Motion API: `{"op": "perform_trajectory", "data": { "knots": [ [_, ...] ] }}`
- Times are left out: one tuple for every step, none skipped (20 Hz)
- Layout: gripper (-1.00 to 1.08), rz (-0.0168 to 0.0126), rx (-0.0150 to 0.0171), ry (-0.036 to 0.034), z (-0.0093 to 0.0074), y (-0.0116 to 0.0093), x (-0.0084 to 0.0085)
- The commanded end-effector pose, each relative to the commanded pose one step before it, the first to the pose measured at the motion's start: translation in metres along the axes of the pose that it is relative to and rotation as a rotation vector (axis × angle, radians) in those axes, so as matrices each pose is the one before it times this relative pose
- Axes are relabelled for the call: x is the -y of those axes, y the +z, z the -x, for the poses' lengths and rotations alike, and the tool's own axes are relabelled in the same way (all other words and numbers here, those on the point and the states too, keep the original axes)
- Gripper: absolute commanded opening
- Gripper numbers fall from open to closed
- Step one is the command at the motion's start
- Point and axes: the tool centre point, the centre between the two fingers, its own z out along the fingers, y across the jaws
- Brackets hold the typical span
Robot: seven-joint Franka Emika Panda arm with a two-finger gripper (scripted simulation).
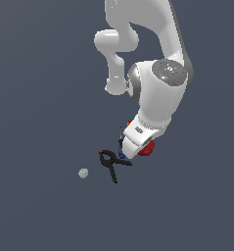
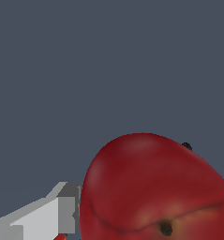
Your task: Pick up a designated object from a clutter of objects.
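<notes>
The plain dark grey-blue worktop [image 1: 40, 73] fills both views and carries everything. Over it bends the white Franka arm [image 1: 157, 93], reaching down so that its hand [image 1: 129, 149] sits low among the clutter, a little to the exterior view's right of centre.

The round glossy red apple [image 2: 151, 187], the thing to be lifted, is the largest item. In the exterior view only a red sliver of it shows just beside the hand's lower end, on the exterior view's right. In the wrist view it looms close, stalk pit facing the camera, with one pale grey finger [image 2: 43, 218] alongside it. The other finger is almost out of sight, so I cannot tell whether the hand is clenched on the apple or merely spread around it.

Next in size, the black spring clamp [image 1: 111, 164] lies just to the exterior view's left of the hand, with the dark blue-handled screwdriver [image 1: 121, 144] near it, partly hidden by the hand. The tiny pale grey-white ball [image 1: 83, 173] rests well apart, further left.

To do this step well, I judge the fingers should straddle the apple's widest part, close firmly without squeezing it sideways, then rise straight up, keeping clear of the clamp and screwdriver.
</notes>
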Motion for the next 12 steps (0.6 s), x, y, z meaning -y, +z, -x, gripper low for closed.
{"op": "perform_trajectory", "data": {
  "knots": [
    [-1.00, 0.00117, -0.00295, -0.00031, 0.01371, -0.02668, -0.00312],
    [-1.00, 0.00000, 0.00000, 0.00000, 0.00565, -0.01040, -0.00126],
    [-1.00, 0.00000, 0.00000, 0.00000, 0.00575, -0.01064, -0.00130],
    [-1.00, -0.00046, -0.00047, -0.00021, 0.00589, -0.01095, -0.00134],
    [-1.00, 0.00000, 0.00000, 0.00000, 0.00582, -0.01088, -0.00133],
    [-1.00, -0.00033, -0.00033, -0.00013, 0.00578, -0.01084, -0.00136],
    [-1.00, 0.00000, 0.00000, 0.00000, 0.00563, -0.01064, -0.00133],
    [-1.00, -0.00046, -0.00048, -0.00018, 0.00554, -0.01046, -0.00137],
    [-1.00, 0.00000, 0.00000, 0.00000, 0.00529, -0.01012, -0.00131],
    [-1.00, 0.00000, 0.00000, 0.00000, 0.00511, -0.00982, -0.00130],
    [-1.00, -0.00044, -0.00050, -0.00018, 0.00502, -0.00956, -0.00133],
    [-1.00, 0.00000, 0.00000, 0.00000, 0.00473, -0.00913, -0.00124]
  ]
}}
